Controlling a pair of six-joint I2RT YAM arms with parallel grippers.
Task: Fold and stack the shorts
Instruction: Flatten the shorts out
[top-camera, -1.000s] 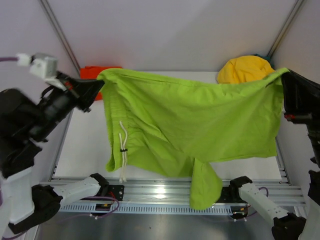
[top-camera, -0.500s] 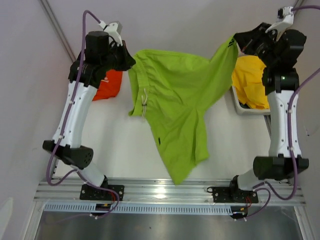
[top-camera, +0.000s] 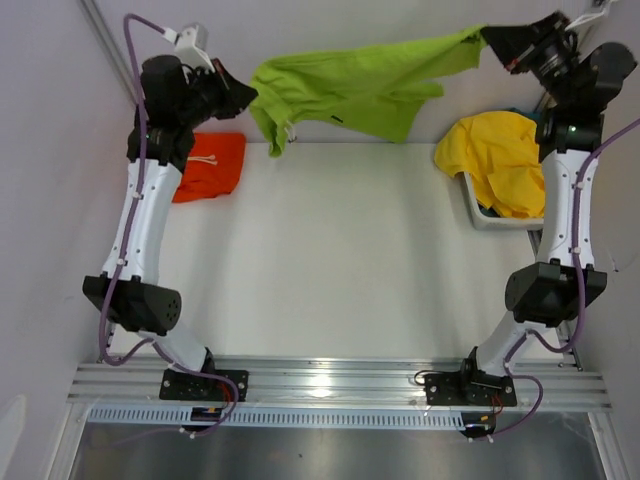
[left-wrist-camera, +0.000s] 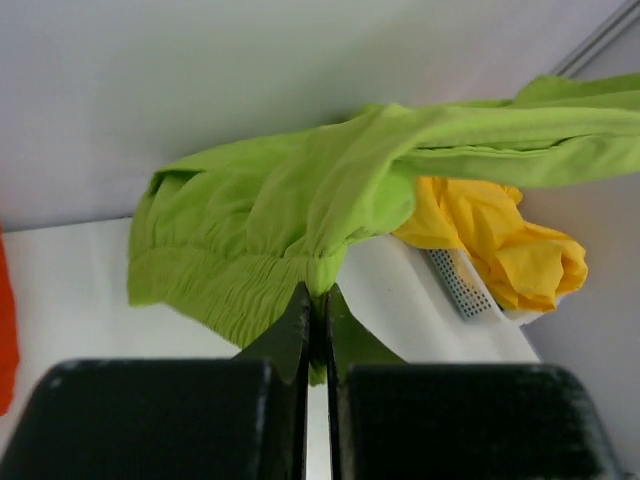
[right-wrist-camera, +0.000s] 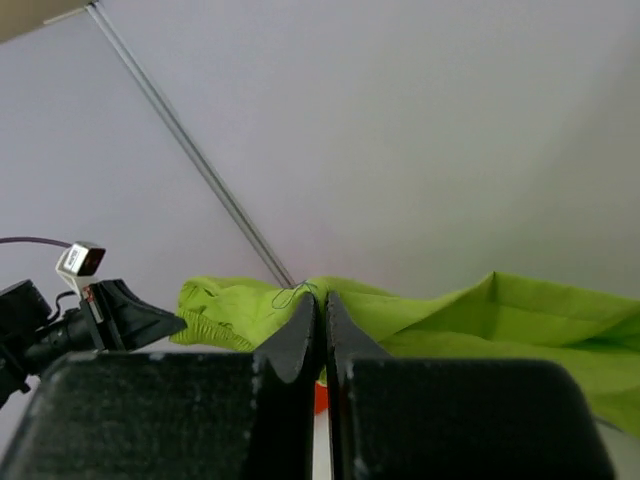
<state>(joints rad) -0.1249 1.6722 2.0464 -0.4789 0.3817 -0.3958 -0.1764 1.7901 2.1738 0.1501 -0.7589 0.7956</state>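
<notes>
The lime green shorts hang stretched in the air over the far edge of the table, held at both ends. My left gripper is shut on the gathered waistband end. My right gripper is shut on the opposite corner. The orange shorts lie folded flat on the table at the far left, white drawstring showing. The yellow shorts lie heaped in a bin at the far right, also in the left wrist view.
A white perforated bin holds the yellow heap at the right edge. The white table top spreads below the lifted shorts. A metal rail runs along the near edge. Grey walls close in on the left, right and back.
Both arms have swung down and away to the far side, carrying the green shorts from a high, spread hang near the front to a lower, taut stretch at the back.
</notes>
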